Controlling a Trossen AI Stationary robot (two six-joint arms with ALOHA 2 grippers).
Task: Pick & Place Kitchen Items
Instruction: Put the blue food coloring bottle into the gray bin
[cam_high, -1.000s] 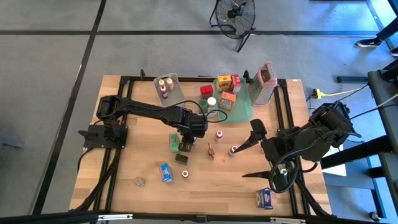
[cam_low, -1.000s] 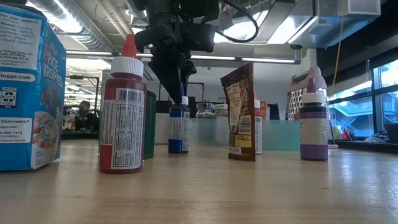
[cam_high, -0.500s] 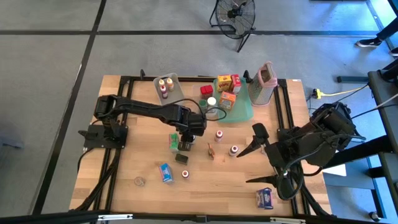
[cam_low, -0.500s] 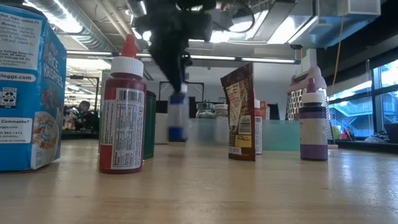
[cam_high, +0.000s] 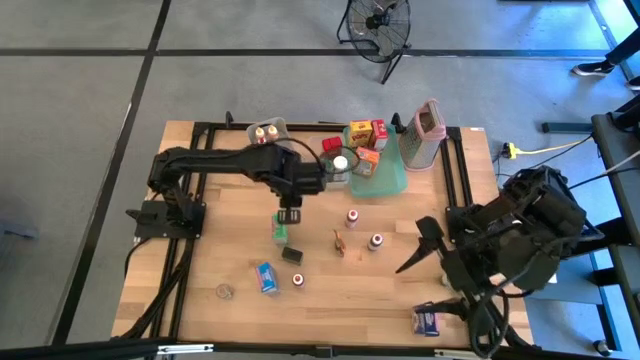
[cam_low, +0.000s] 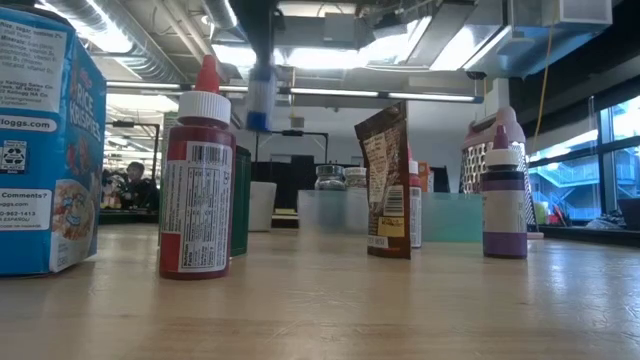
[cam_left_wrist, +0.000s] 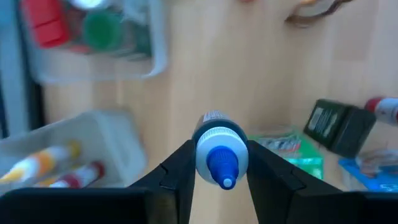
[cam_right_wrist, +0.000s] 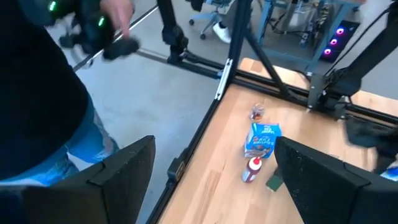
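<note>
Table: pale wooden top (cam_high: 330, 290) on a black frame, grey floor around it.
Left gripper (cam_left_wrist: 217, 163): lifted above the table, near the clear bin (cam_high: 268, 135) at the far edge; its fingers (cam_left_wrist: 177, 171) are closed part-way on a small blue-capped bottle (cam_left_wrist: 219, 152).
Bottle and claw: the bottle sits between the two fingers, cap towards the wrist camera, pinched on both sides; in the low view it hangs blurred, high above the wood (cam_low: 261, 100).
Right gripper (cam_high: 432, 268): at the table's right side, jaws spread wide, holding nothing.
Still on the table: a green packet (cam_high: 281, 230), a dark box (cam_high: 292, 254), a blue box (cam_high: 266, 276), a red-capped bottle (cam_high: 299, 280).
Teal tray (cam_high: 392, 178): holds orange and yellow boxes (cam_high: 362, 133).
</note>
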